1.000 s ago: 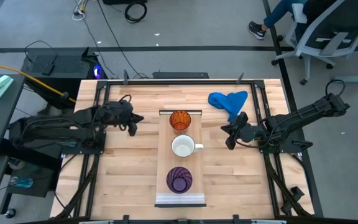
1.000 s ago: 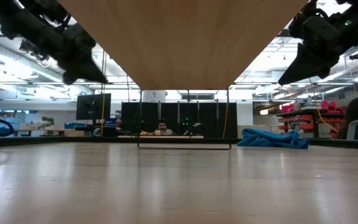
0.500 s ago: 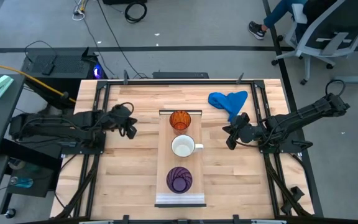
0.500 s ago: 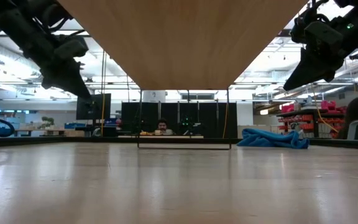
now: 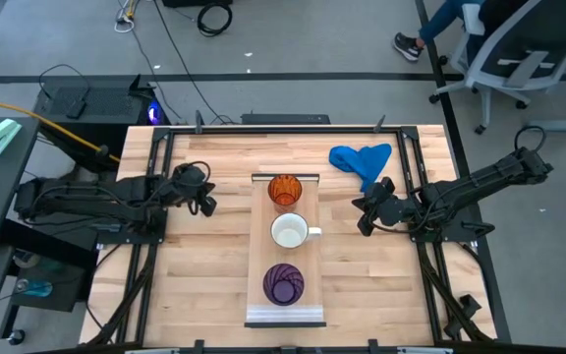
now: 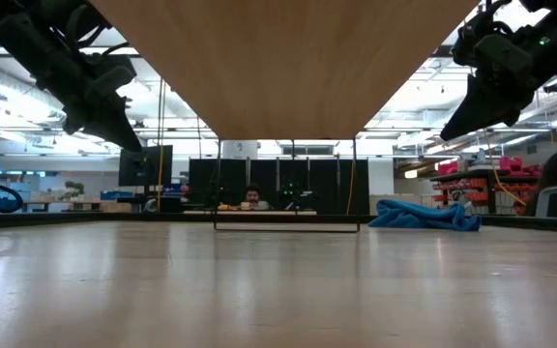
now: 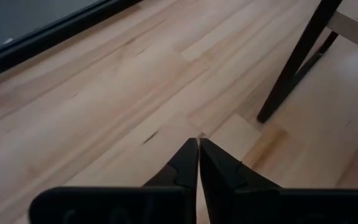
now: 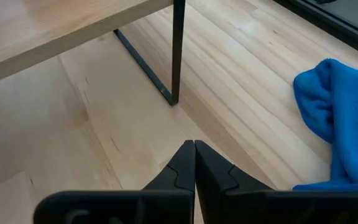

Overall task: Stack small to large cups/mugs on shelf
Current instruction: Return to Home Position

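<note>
On the narrow wooden shelf (image 5: pixel 285 265) at the table's middle stand an orange ribbed cup (image 5: pixel 284 190) at the far end, a white mug (image 5: pixel 290 232) with its handle to the right in the middle, and a purple ribbed cup (image 5: pixel 283 283) at the near end. My left gripper (image 5: pixel 204 201) hangs shut and empty above the table, left of the shelf; its wrist view shows the tips (image 7: pixel 199 144) together. My right gripper (image 5: pixel 363 217) hangs shut and empty right of the shelf, tips (image 8: pixel 194 147) together.
A crumpled blue cloth (image 5: pixel 362 160) lies on the table at the far right, just behind my right gripper; it also shows in the right wrist view (image 8: pixel 337 118). The shelf stands on thin dark legs (image 8: pixel 178 53) above the butcher-block tabletop (image 5: pixel 214 265). A person sits far behind the table (image 6: pixel 251 196).
My left gripper has drawn back toward the table's left edge, away from the shelf. My right gripper has shifted only slightly. The three cups have stayed in place on the shelf.
</note>
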`<state>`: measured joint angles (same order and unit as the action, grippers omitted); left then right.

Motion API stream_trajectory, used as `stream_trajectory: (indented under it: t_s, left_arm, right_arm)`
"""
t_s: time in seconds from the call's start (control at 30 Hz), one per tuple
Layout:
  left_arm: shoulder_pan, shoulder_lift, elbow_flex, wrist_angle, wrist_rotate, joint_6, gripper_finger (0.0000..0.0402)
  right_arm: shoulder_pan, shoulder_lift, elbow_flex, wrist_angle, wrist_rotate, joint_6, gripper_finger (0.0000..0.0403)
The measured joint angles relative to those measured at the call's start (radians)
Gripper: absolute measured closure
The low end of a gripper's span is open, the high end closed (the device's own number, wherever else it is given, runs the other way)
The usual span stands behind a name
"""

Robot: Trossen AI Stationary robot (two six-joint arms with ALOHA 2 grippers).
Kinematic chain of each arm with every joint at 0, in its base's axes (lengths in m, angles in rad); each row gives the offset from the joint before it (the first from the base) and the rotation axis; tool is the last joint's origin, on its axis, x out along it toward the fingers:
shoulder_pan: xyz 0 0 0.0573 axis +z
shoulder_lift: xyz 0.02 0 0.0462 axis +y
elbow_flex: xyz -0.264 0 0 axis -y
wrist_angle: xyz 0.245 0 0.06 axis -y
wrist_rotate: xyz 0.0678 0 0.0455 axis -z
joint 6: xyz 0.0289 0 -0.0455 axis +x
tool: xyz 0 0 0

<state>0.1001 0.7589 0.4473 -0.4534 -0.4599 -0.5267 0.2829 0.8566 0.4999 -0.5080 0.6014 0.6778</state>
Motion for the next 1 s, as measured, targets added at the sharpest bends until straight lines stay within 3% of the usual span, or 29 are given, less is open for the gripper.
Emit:
stream_trajectory:
  t_s: [0.4,0.63,0.83,1.0]
  left_arm:
    - [0.000,0.000,0.000,0.011,0.000,-0.012,0.0384]
    - [0.000,0.000,0.000,0.014,0.000,-0.043,0.0386]
    - [0.000,0.000,0.000,0.014,0.000,-0.046,0.0376]
    - [0.000,0.000,0.000,-0.009,0.015,-0.045,0.0371]
  right_arm:
    - [0.000,0.000,0.000,0.000,-0.019,0.061,0.0393]
    - [0.009,0.000,0.000,0.000,-0.208,0.126,0.0393]
    - [0.108,-0.001,0.006,-0.004,-0.255,0.231,0.0393]
    - [0.198,-0.003,0.107,-0.001,-0.259,0.242,0.0393]
